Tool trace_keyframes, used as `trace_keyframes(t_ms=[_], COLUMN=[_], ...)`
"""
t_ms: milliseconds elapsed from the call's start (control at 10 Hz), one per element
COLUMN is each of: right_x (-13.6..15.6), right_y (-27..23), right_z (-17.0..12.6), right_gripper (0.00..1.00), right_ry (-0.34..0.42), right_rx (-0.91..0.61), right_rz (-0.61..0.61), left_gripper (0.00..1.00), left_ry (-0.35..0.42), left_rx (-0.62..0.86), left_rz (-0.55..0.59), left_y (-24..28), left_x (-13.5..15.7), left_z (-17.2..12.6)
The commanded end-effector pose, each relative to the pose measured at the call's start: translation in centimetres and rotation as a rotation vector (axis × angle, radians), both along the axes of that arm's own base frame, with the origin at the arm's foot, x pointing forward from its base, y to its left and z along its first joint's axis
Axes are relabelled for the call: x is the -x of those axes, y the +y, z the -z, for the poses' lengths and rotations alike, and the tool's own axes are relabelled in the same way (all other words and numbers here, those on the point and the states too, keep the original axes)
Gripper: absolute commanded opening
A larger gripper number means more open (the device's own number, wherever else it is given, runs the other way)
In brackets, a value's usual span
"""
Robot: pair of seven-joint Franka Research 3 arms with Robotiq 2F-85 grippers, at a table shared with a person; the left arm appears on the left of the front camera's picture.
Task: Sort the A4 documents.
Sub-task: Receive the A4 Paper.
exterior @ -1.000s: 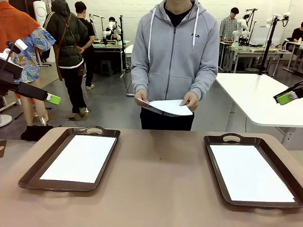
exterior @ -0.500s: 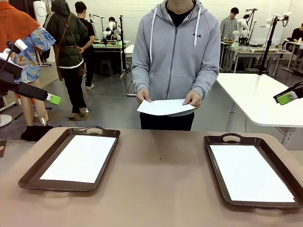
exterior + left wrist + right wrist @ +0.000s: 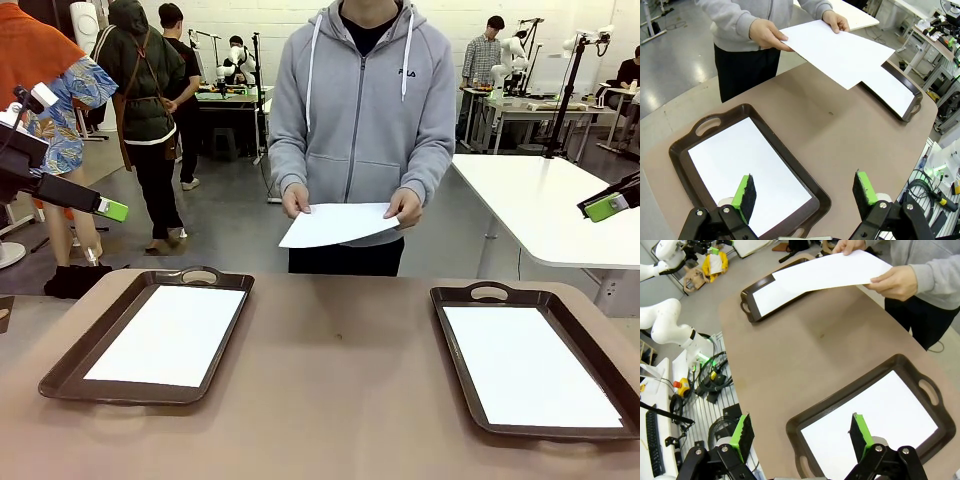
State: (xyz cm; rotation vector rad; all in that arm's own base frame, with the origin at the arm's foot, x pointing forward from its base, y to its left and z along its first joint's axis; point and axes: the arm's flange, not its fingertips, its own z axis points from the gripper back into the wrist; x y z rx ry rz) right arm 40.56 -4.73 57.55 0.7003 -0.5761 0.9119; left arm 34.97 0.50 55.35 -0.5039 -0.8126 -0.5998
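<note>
A person holds a white sheet point(image 3: 338, 224) above the counter's point(image 3: 340, 380) far edge; both grippers wait, jaws released. To take it well, pinch a free edge, away from the hands

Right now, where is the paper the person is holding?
In the front view, the held sheet is in both of the person's hands, at the table's far edge, up off the table, between the left tray and right tray.

Two dark brown trays point(image 3: 75, 362) point(image 3: 455, 345) — seemingly identical — on a tan table point(image 3: 340, 400).

Brown table point(image 3: 340, 400), two trays point(image 3: 70, 372) point(image 3: 455, 390)
</note>
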Motion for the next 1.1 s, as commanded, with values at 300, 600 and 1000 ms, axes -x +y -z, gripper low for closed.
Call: trace_keyframes(t_ms=[300, 600, 1000], right_x=[-0.03, -0.03, -0.03], right_y=[0.11, 0.11, 0.11], right_z=[0.08, 0.08, 0.08], right_gripper=[1.0, 1.0, 1.0], right_ry=[0.0, 0.0, 0.0], right_rx=[0.003, 0.003, 0.003], right_rz=[-0.01, -0.01, -0.01], left_gripper=[1.0, 1.0, 1.0], left_ry=[-0.003, -0.003, -0.003], left_rx=[0.0, 0.0, 0.0], left_rz=[0.0, 0.0, 0.0], left_y=[-0.05, -0.05, -0.05], left_x=[0.0, 0.0, 0.0], left_z=[0.05, 0.05, 0.05])
